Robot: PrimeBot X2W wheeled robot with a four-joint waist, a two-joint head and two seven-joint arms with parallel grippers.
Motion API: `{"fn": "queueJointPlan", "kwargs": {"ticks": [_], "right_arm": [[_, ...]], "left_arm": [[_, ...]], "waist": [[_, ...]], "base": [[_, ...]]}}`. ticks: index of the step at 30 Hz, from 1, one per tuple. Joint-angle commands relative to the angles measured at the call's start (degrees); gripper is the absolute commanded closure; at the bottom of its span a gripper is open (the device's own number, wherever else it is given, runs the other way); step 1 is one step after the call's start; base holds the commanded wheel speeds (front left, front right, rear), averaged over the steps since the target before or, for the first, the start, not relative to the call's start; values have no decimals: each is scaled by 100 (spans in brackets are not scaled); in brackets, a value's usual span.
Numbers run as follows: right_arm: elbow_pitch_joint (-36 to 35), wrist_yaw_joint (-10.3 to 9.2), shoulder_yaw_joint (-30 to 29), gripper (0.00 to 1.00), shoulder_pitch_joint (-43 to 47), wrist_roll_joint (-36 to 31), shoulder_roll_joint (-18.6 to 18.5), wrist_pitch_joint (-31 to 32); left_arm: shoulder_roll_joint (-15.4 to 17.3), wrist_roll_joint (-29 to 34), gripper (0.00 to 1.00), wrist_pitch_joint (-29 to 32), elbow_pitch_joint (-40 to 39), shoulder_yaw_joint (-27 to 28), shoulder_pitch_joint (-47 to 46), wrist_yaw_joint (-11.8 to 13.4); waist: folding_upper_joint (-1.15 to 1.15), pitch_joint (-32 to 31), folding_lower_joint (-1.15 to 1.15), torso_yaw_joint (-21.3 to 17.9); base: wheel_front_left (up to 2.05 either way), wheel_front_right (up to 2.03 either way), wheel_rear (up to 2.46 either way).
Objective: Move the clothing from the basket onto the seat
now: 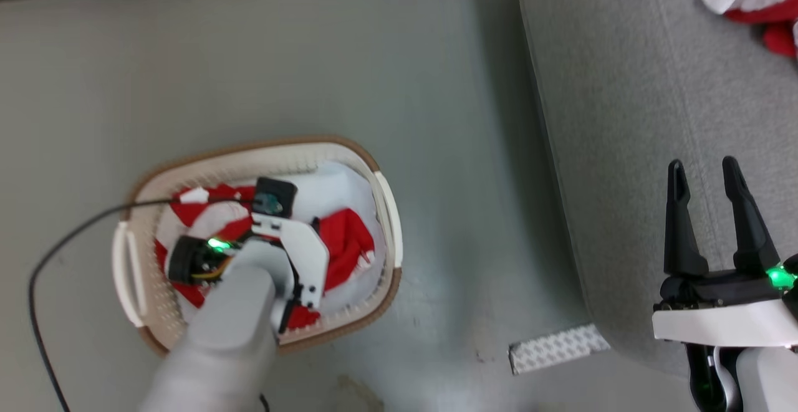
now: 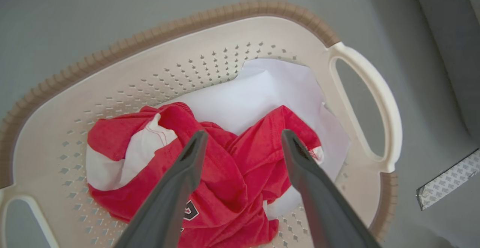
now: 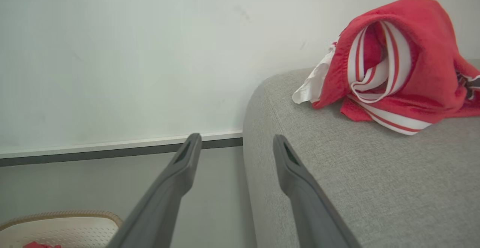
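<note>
Clothing lies crumpled in the basket, whose long axis runs handle to handle across the head view, its black-and-white print too folded to read, another jersey sits toward the seat's far end, left gripper spread over the heap, right gripper spread over the seat's near edge.

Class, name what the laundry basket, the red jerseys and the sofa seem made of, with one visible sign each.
Laundry basket: probably moulded plastic, smooth matt white, with punched holes; brown rim looks woven.
Red jerseys: soft cloth, possibly synthetic, crumpled in folds.
Sofa: grey woven upholstery, coarse weave showing.
</note>
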Motion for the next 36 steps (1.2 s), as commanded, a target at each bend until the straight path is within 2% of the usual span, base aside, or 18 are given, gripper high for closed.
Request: {"fn": "queueJointPlan", "kwargs": {"ticks": [1,7,19,26,33,34,35,36], "right_arm": [[-50,-13,14,0,-120,85,-1,5],[-64,-13,108,0,-261,327,-1,5],[-70,-13,277,0,-440,660,0,6],[-93,-13,394,0,-522,778,-1,5],[-112,-13,449,0,-572,843,-1,6],[-101,-13,450,0,-577,818,-1,6],[-106,-13,442,0,-590,809,-1,6],[-110,-13,433,0,-602,807,-1,6]], "left_arm": [[123,34,0,45,151,11,-176,69],[362,131,0,75,626,-21,-590,303],[824,296,0,223,1124,-151,-1072,738],[983,333,0,354,1209,-302,-1254,717],[990,399,0,335,1235,-463,-1405,636],[994,412,48,331,1239,-488,-1423,620],[996,442,67,314,1241,-526,-1447,598],[998,457,100,297,1242,-555,-1460,581]], "waist": [[0,447,-2,-184],[0,893,-2,-333],[0,1406,-2,-525],[0,1691,-2,-624],[0,1913,-2,-670],[0,1939,-2,-674],[0,1972,-2,-678],[0,1998,-2,-683]], "base": [[0,0,0],[0,0,0],[0,0,0],[0,0,0],[0,0,0],[0,0,0],[0,0,0],[0,0,0]]}}
